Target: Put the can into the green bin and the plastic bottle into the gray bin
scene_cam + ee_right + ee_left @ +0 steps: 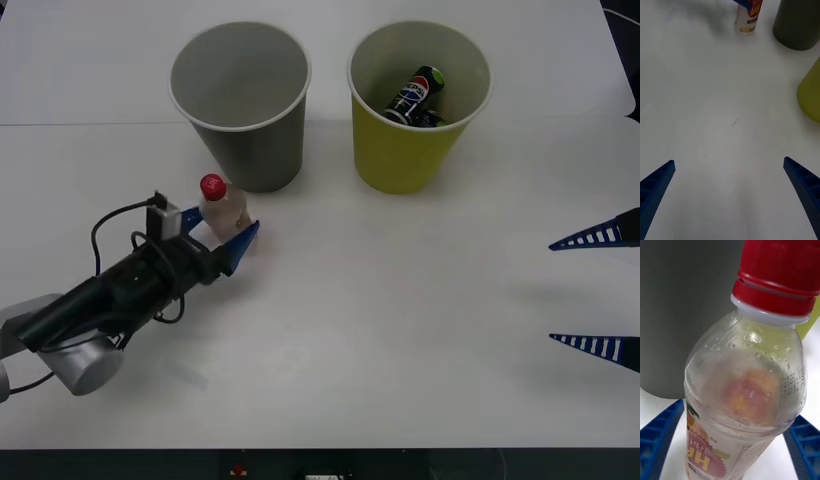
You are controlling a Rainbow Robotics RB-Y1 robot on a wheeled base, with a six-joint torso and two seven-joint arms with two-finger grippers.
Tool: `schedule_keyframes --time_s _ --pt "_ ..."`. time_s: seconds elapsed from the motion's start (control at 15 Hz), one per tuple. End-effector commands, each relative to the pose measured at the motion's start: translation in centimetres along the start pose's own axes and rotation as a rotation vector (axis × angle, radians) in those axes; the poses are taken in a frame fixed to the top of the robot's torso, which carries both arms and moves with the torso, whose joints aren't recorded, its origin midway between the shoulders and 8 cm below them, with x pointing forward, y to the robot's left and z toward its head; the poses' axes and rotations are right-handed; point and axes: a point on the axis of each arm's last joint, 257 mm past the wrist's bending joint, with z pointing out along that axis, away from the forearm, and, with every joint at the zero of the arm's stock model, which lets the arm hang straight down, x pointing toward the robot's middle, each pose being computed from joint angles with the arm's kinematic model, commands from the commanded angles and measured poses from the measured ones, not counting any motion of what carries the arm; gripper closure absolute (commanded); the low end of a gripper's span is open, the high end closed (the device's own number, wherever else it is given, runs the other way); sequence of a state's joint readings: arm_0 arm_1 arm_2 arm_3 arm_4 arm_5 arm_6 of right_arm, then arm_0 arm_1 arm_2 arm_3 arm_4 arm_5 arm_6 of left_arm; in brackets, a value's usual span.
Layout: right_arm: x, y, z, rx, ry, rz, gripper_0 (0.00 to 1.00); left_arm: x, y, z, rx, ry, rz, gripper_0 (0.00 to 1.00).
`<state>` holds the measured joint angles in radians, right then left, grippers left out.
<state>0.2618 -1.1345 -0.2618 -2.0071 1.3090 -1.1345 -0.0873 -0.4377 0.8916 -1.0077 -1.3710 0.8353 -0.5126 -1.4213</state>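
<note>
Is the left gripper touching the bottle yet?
Cannot tell. In the left wrist view the left gripper has a finger on each side of the bottle, but neither contact nor gap shows plainly.

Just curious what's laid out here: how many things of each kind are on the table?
Cups: 2, the gray bin and the green bin
Bottles: 1, the plastic bottle, standing between the left gripper's fingers
Cans: 1, the can, lying inside the green bin
Total: 4
</note>
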Motion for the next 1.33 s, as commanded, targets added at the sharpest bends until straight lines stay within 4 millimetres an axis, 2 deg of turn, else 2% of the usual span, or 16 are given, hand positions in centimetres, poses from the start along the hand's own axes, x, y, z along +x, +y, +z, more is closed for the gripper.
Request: schedule_keyframes --time_s 0.07,0.33,0.73,1.07,1.33 --pt "0.0 0.0 0.0 0.0 0.0 0.0 0.0 0.0 0.0 0.0 0.001 -0.001 0.005 1.0" --pt "0.0 0.0 0.0 0.0 0.0 0.0 0.0 0.0 0.0 0.0 0.0 0.0 0.006 1.0" --pt "0.0 0.0 0.0 0.0 0.0 0.0 0.0 -0.7 -1.8 -0.4 0.038 0.014 -0.019 1.0" --pt "0.0 0.0 0.0 0.0 0.0 0.0 0.0 -2.2 -2.0 -3.3 0.089 0.022 -0.001 1.0" --pt "0.0 0.0 0.0 0.0 0.0 0.0 0.0 -4.3 -1.7 -5.4 0.161 0.041 0.01 1.0"
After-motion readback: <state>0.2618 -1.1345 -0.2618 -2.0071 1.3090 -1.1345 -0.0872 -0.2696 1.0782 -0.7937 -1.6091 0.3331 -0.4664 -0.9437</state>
